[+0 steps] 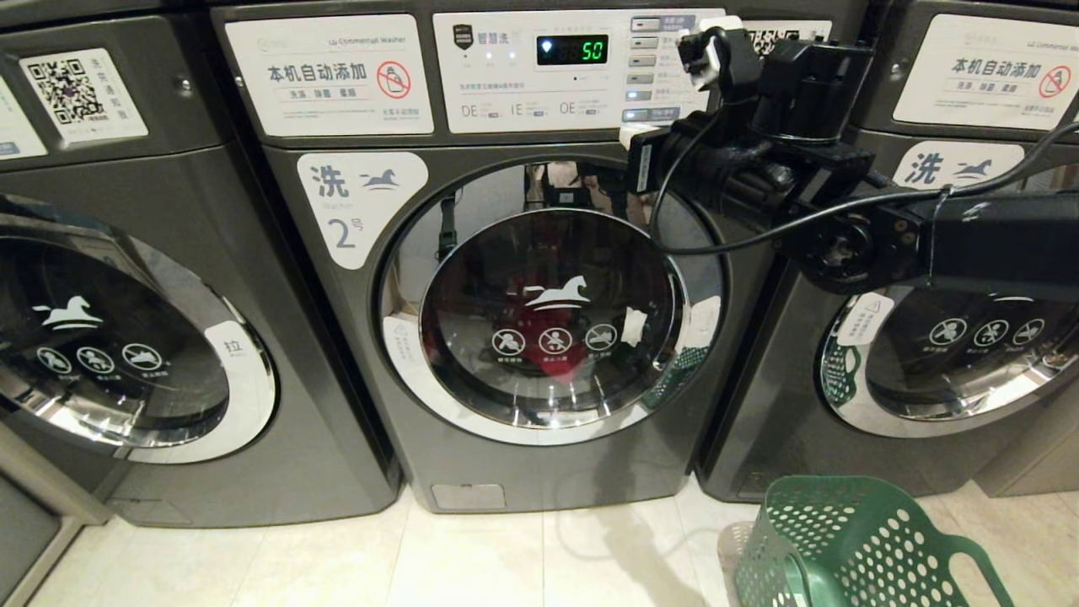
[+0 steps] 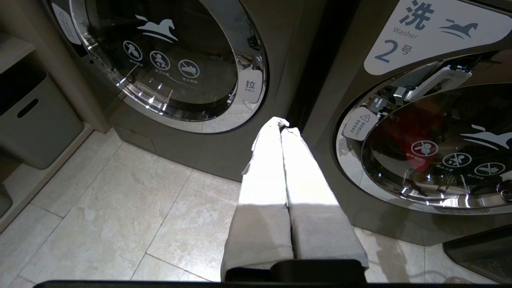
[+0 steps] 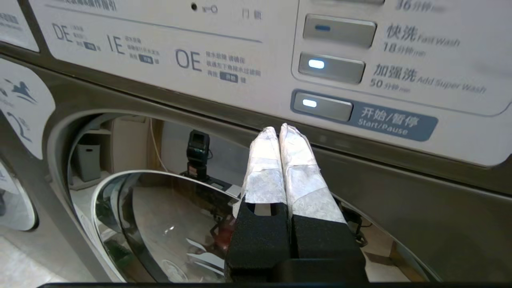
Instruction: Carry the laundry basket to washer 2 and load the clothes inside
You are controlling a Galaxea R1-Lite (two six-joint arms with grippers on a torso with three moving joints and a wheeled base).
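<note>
Grey steel and chrome fill my screen: washer 2 [image 1: 539, 320] stands dead ahead, its round glass door [image 1: 552, 316] closed, something red dimly visible behind the glass. Its white label [image 1: 361, 206] with the numeral and horse logo sits just left of the door. Above the door, the control panel [image 1: 539, 72] shows a green 50 on its display [image 1: 571, 50].

I have the right gripper [image 3: 280, 134] up at that panel, claw pinched fully together with nothing in it, its taped fingertips [image 3: 294, 140] just below the lit Start/Pause button [image 3: 322, 105]; I cannot tell whether they touch the machine. The lit Add Super Wash button [image 3: 331, 67] sits above that one.

My left gripper [image 2: 281, 124] is held high to the left of washer 2, also pressed closed and empty, pointing at the dark gap between it and the neighbouring washer [image 2: 168, 64].

On the pale tiled floor [image 1: 472, 556], the green laundry basket [image 1: 851, 544] sits in front and to the right of washer 2, below the right-hand washer [image 1: 927, 371].
</note>
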